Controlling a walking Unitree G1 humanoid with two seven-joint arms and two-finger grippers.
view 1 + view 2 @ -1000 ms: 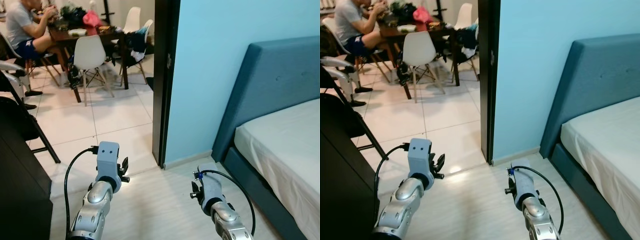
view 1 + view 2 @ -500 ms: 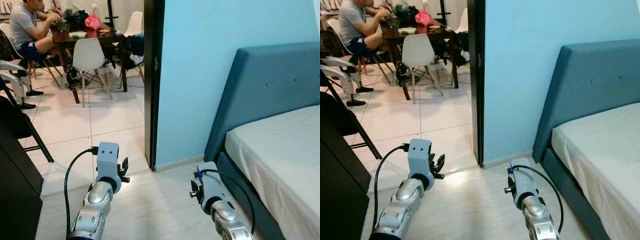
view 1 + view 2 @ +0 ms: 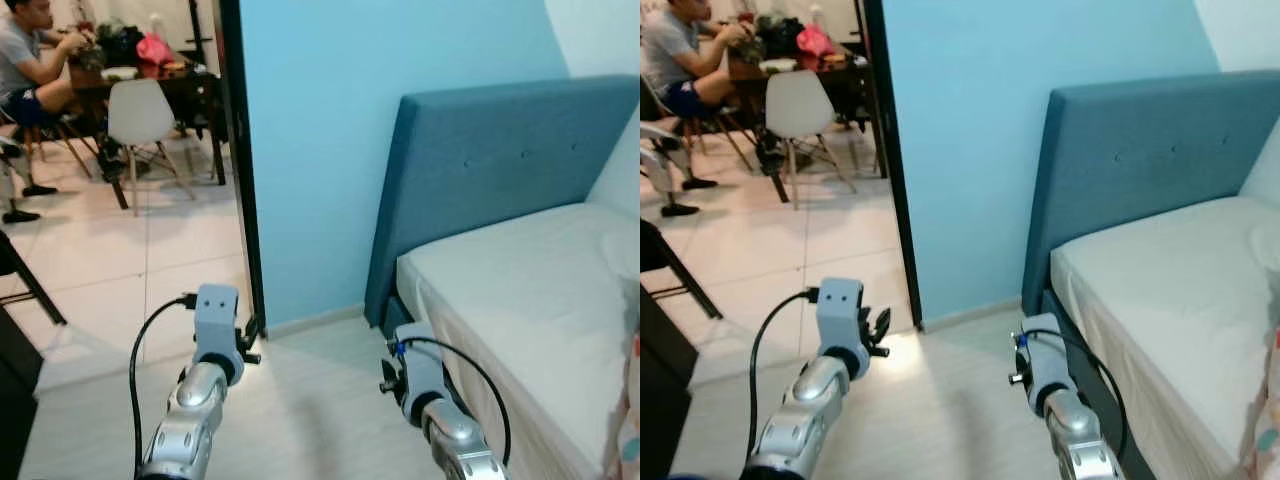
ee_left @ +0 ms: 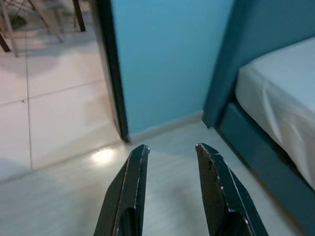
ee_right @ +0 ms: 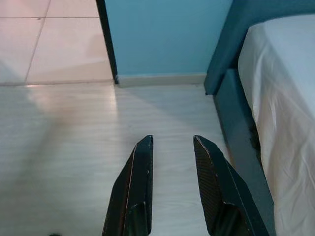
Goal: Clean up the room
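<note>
Padded blue headboard [image 3: 500, 160] now nearer centre

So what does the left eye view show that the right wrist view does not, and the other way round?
Left eye view alone: the next room, with a person seated at a dark dining table, a white chair, a pink bag, and the robot's two silver arms.
Right wrist view alone: the right gripper up close, its black fingers open over the floor, holding nothing.
Both: the light blue wall, the dark door frame, the bed with its white sheet, and the pale floor.
</note>
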